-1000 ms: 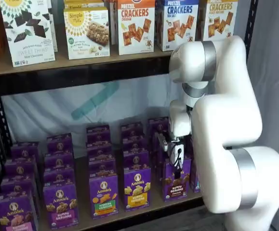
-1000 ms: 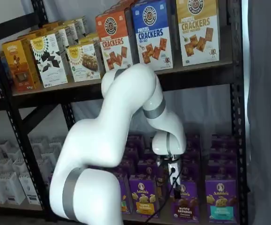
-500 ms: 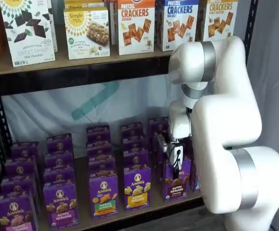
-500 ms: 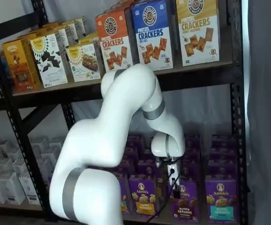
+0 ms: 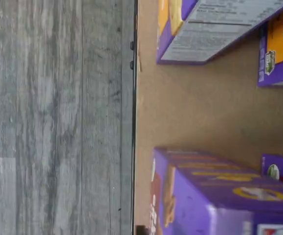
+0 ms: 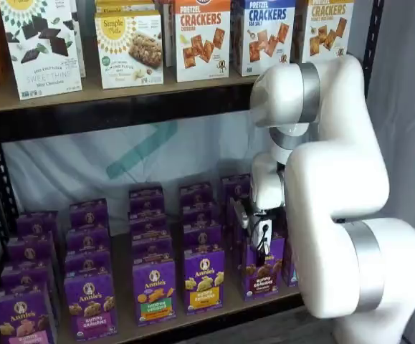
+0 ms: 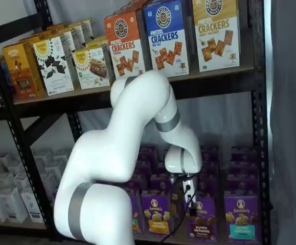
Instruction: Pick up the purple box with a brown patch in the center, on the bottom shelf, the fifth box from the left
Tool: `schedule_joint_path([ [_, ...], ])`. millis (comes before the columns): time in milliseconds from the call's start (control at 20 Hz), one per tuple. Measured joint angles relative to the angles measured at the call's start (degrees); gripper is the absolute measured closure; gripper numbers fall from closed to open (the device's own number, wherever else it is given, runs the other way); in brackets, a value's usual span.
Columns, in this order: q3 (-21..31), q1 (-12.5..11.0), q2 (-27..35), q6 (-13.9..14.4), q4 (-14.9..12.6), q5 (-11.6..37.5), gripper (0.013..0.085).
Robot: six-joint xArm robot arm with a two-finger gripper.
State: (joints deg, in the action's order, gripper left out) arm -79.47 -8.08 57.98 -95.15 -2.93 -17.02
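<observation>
The purple box [image 6: 261, 268] with brown bunny crackers stands at the front of the bottom shelf [image 6: 225, 307], upright. It shows in both shelf views, in one of them partly behind the cable [image 7: 203, 225]. My gripper [image 6: 260, 231] is lowered right beside it, and it also shows in a shelf view [image 7: 188, 195]. Its fingers are hidden against the box row, so no gap shows. In the wrist view the box's purple top and brown-patched front [image 5: 207, 193] lie close below the camera, on the tan board [image 5: 195, 112].
Purple cartons with a yellow band [image 6: 204, 279] and a green band [image 7: 241, 218] flank the box. More purple rows stand behind. Cracker boxes [image 6: 201, 39] fill the upper board. The wrist view shows the shelf's black front rail [image 5: 134, 122] and the grey floor [image 5: 58, 117].
The arm has sunk a little, bringing my gripper closer down beside the purple box. The box stands where it was.
</observation>
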Motion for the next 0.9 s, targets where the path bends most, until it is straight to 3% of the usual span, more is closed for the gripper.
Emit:
schedule_joint_path([
  [200, -0.09, -0.10, 0.05, -0.03, -0.07, 0.10, 0.0530],
  [500, -0.28, -0.24, 0.17, 0.20, -0.47, 0.28, 0.0530],
  [700, -0.63, -0.30, 0.20, 0.75, -1.12, -0.62, 0.0650],
  [900, -0.58, -0.35, 0.21, 0.74, -1.17, -0.44, 0.0650],
])
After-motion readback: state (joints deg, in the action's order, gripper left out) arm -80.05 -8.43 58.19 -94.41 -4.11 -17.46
